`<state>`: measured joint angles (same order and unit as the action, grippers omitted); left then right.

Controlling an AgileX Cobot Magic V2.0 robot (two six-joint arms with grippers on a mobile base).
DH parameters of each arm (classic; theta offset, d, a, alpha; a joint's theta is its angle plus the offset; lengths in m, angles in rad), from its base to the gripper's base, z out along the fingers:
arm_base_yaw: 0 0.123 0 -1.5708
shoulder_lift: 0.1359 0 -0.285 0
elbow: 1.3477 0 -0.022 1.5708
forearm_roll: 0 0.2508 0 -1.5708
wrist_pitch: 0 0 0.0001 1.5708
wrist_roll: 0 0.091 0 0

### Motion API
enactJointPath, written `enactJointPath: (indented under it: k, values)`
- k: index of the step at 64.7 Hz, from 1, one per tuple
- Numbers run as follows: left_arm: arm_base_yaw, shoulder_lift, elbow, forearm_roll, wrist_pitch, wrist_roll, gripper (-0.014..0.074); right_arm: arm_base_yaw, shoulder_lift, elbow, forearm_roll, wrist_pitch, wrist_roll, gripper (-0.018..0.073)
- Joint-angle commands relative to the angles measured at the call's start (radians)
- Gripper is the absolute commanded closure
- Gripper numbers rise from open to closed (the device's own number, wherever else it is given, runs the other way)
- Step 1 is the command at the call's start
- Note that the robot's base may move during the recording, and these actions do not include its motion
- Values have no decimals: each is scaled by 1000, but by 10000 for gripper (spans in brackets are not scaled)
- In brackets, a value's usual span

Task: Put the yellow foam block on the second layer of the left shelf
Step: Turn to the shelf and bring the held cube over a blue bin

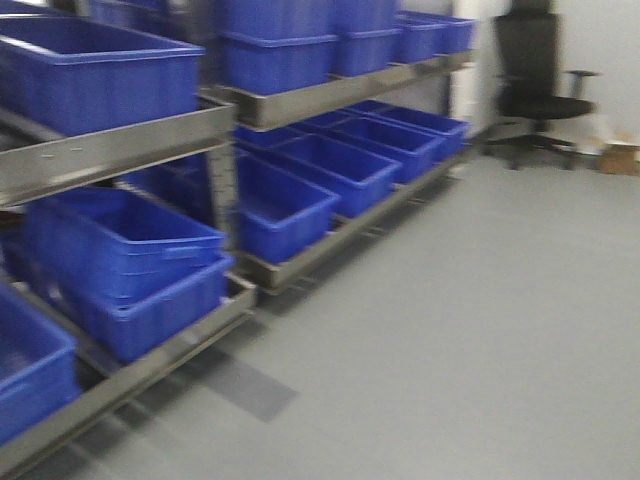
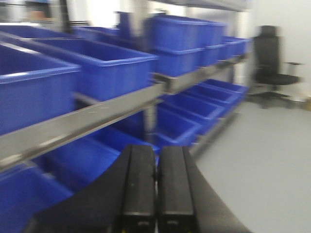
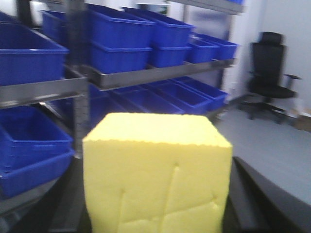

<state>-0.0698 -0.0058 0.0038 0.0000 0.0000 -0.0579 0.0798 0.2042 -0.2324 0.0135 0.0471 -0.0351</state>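
Observation:
The yellow foam block fills the lower middle of the right wrist view, held between the black fingers of my right gripper, which is shut on it. My left gripper is shut and empty, its two black pads pressed together, with the shelf rail and blue bins ahead on its left. The metal shelves with rows of blue bins stand on the left of the front view. Neither gripper shows in the front view.
The shelf unit has several layers of blue bins running back along the left. A black office chair stands at the far right by the white wall. Grey floor spreads to the right of the shelves. A cardboard box lies near the chair.

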Motion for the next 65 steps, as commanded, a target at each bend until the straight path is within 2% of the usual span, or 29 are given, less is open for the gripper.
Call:
enactJointPath:
  k: [1,65]
  values:
    - [-1,-21,27,-6,-80,-3,472,-5,11,-27,3,-88,-5,91]
    - [-1,-21,27,-6,-80,-3,472,-5,11,-27,3,-88,-5,91]
